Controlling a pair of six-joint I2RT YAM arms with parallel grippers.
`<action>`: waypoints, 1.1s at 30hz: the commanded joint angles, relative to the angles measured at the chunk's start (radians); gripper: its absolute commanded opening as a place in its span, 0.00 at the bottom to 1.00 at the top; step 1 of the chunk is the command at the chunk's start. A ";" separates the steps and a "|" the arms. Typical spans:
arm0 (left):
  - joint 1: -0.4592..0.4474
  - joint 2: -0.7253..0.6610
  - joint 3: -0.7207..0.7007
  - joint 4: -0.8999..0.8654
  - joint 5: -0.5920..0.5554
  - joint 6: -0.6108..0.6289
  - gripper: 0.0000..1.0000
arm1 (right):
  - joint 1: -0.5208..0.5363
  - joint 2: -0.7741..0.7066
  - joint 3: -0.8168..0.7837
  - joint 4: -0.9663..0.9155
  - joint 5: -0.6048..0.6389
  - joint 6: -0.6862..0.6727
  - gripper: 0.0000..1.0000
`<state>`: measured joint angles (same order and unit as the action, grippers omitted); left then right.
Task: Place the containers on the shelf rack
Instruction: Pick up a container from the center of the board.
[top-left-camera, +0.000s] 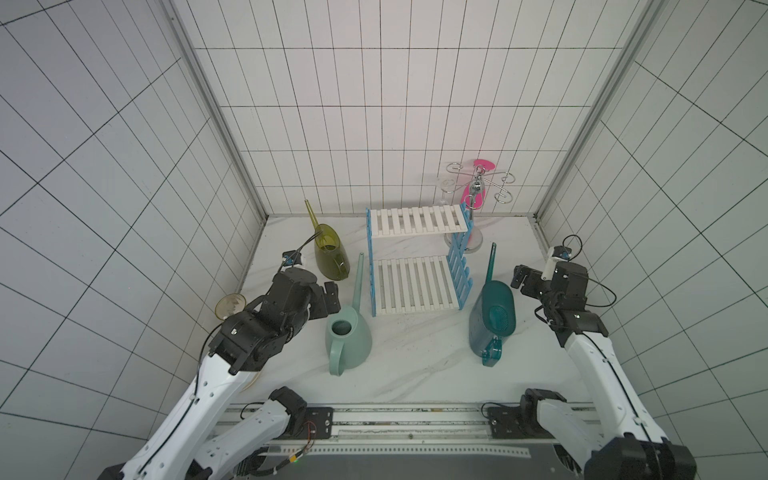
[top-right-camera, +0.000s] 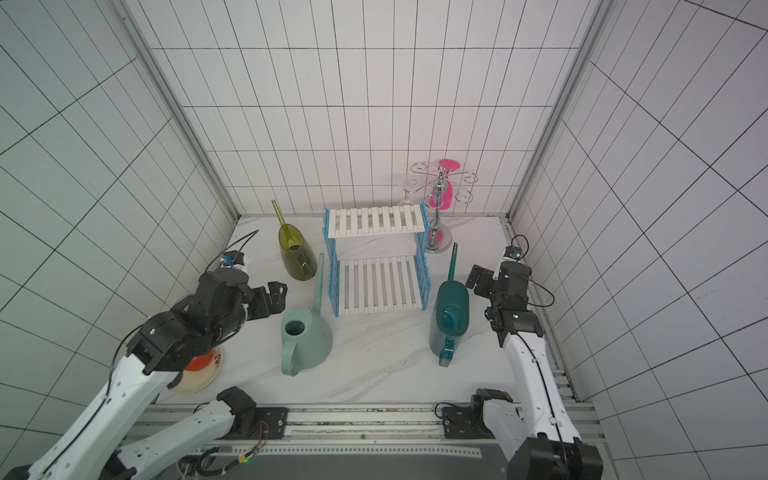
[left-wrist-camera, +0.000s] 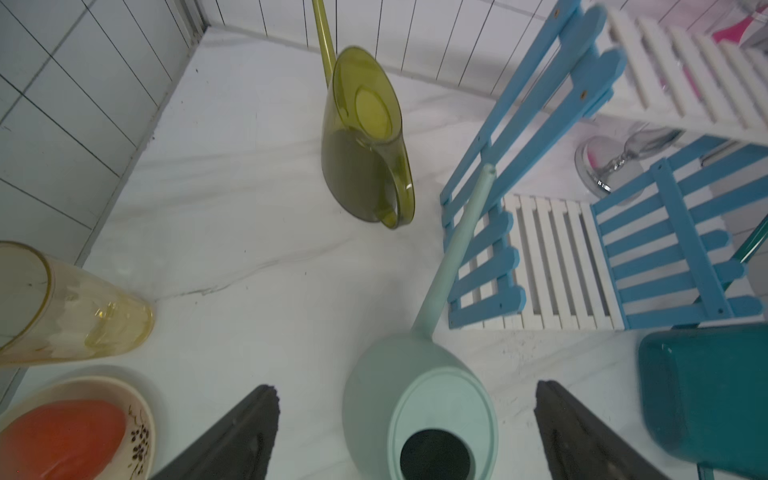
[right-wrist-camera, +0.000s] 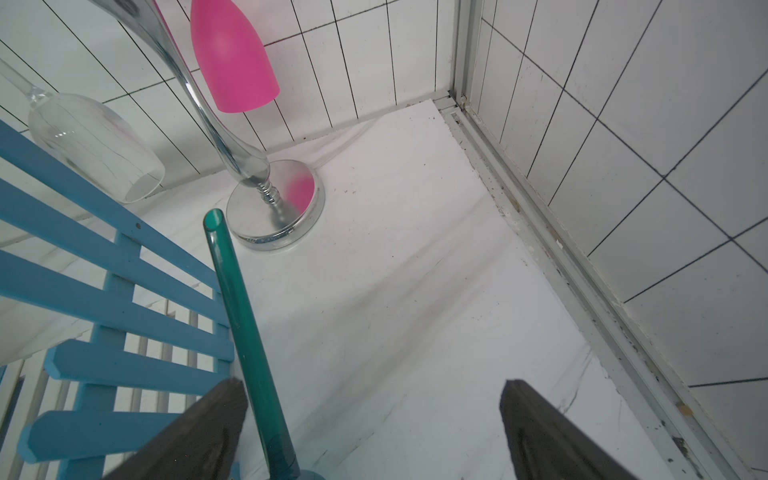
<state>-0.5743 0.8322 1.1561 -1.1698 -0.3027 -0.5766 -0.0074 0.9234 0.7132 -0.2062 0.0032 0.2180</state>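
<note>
Between my left gripper (left-wrist-camera: 407, 388) jaws, spread wide and empty, the left wrist view shows the mint green can (left-wrist-camera: 374, 382); that arm reaches in from the lower left in both top views, wrist bent toward centre. My right gripper (top-left-camera: 519, 280), equally wide and empty, hangs mid-right beside the dark teal can (top-left-camera: 492, 316). All three cans stand on the table (top-left-camera: 415, 374) around the shelf rack (top-left-camera: 415, 286), handles down-frame, spouts up-frame; the olive can (top-left-camera: 330, 253) aims upper left.
</note>
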 joint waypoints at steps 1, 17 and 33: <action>-0.030 -0.030 -0.026 -0.159 0.068 -0.015 0.98 | -0.009 -0.039 -0.013 -0.028 -0.007 0.023 0.99; -0.257 0.093 -0.136 -0.143 0.101 -0.041 0.98 | -0.008 0.056 0.244 -0.341 -0.165 -0.029 0.99; -0.277 0.145 -0.289 -0.034 0.133 -0.205 0.84 | 0.348 0.075 0.526 -0.537 -0.154 -0.056 0.99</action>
<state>-0.8463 0.9741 0.8875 -1.2407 -0.1635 -0.7288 0.2760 0.9920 1.2121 -0.7059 -0.1913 0.1574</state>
